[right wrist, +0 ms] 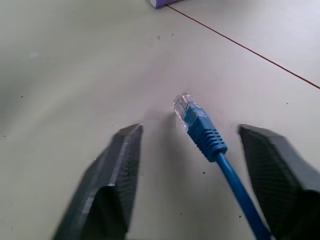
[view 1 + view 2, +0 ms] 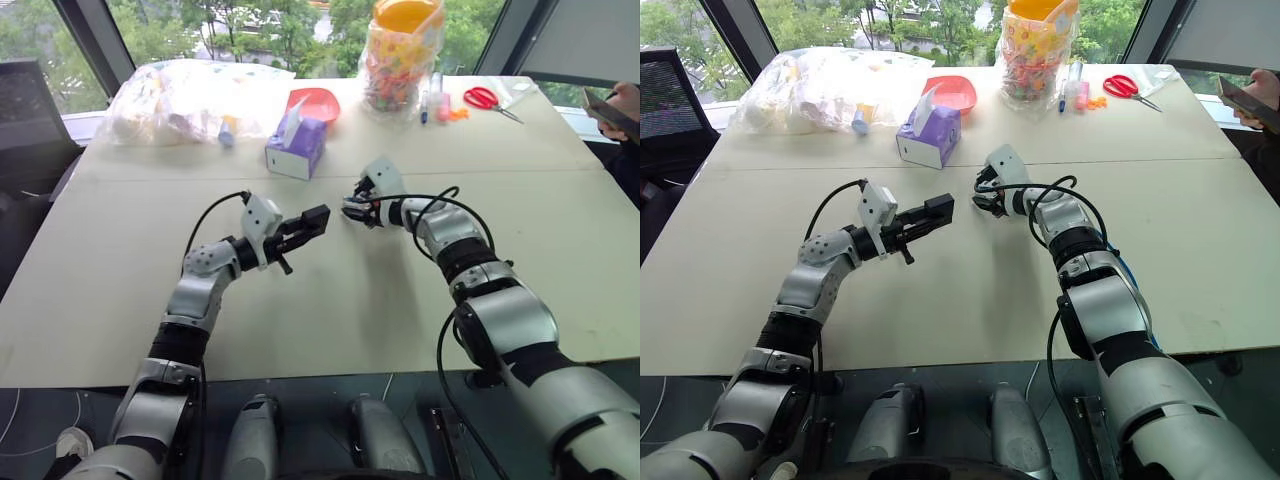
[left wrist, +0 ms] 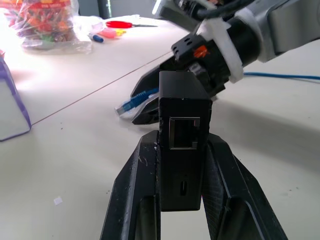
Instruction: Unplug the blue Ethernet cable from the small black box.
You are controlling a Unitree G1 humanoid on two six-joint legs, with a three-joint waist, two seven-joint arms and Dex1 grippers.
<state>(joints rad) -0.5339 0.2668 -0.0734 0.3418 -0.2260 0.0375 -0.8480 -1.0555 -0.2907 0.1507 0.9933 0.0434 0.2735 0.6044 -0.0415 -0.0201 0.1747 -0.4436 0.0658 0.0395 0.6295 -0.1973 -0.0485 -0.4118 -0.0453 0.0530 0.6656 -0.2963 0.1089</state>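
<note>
The left gripper (image 3: 182,165) is clamped on the small black box (image 3: 182,145), held above the middle of the tabletop (image 2: 330,310); its port faces out, empty; the blue Ethernet cable (image 1: 210,142) is already out, its clear plug lying free between the wide-spread fingers of the right gripper (image 1: 200,170), which grip nothing; the cord looks light and limp, the plug's clip fragile; the blue boot behind the plug seems the safest place to pinch; the box looks light and rigid.
</note>
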